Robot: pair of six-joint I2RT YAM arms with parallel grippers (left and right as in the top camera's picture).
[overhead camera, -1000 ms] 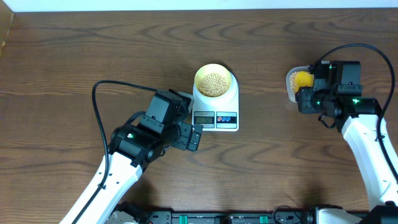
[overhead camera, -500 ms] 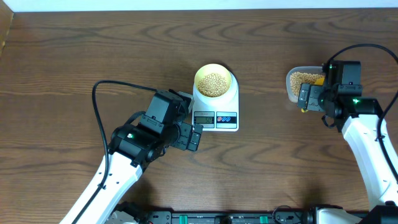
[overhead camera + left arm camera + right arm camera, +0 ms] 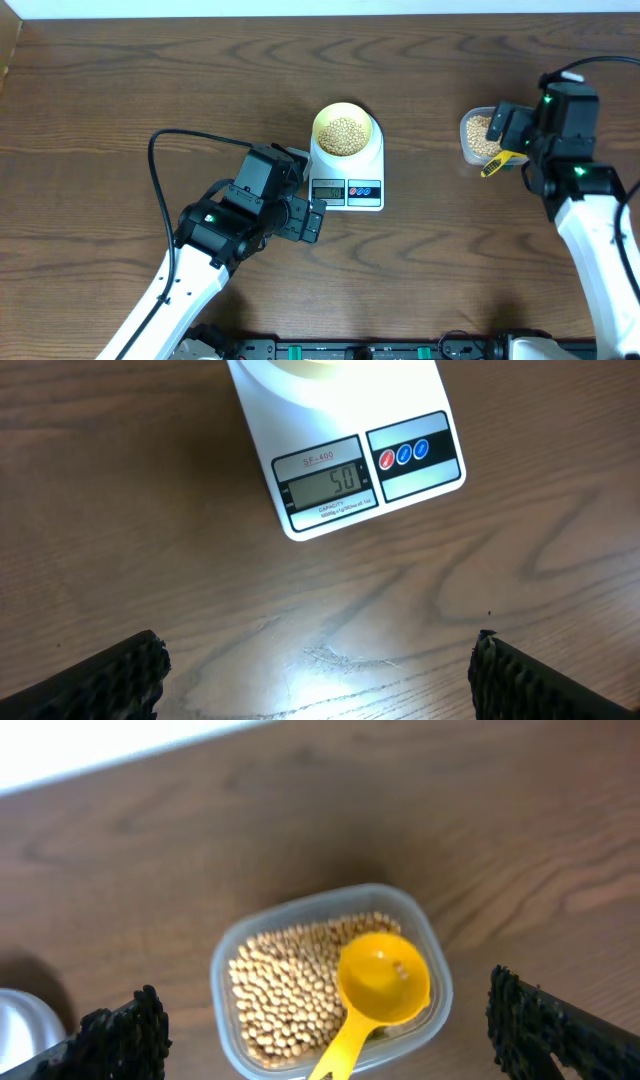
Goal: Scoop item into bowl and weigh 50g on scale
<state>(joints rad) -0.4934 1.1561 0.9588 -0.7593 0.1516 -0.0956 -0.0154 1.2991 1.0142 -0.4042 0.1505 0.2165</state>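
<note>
A: Where do we see the beans?
B: Heaped in the bowl on the scale.
A: Our grippers?
B: The left gripper gapes empty before the scale. The right gripper hangs spread wide, empty, above the scoop lying in the tub.

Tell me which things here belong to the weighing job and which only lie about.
Job: soybeans, cream bowl, white digital scale, clear tub, yellow scoop.
Lying about: nothing.
</note>
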